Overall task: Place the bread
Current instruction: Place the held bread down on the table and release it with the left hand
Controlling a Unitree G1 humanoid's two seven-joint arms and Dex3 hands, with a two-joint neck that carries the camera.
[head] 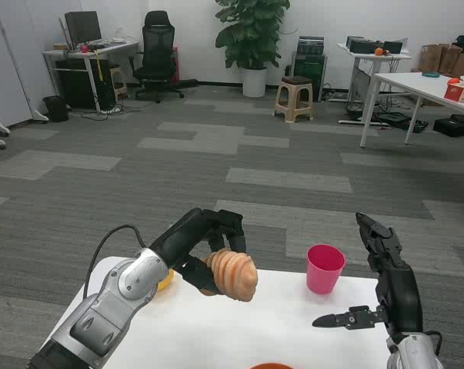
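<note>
A tan ridged bread roll [234, 275] hangs just above the white table [293, 327], held in my left hand [205, 247], whose black fingers curl over its top and left side. My left forearm reaches in from the lower left. My right hand [384, 283] stands upright at the table's right side with its fingers straight and its thumb pointing left, holding nothing. It is a short way right of a pink cup [324, 268].
The pink cup stands upright near the table's far edge, right of the bread. A yellow object [165, 281] peeks out behind my left wrist. An orange rim [272, 366] shows at the bottom edge. Beyond the table lie grey carpet, desks, a stool and a plant.
</note>
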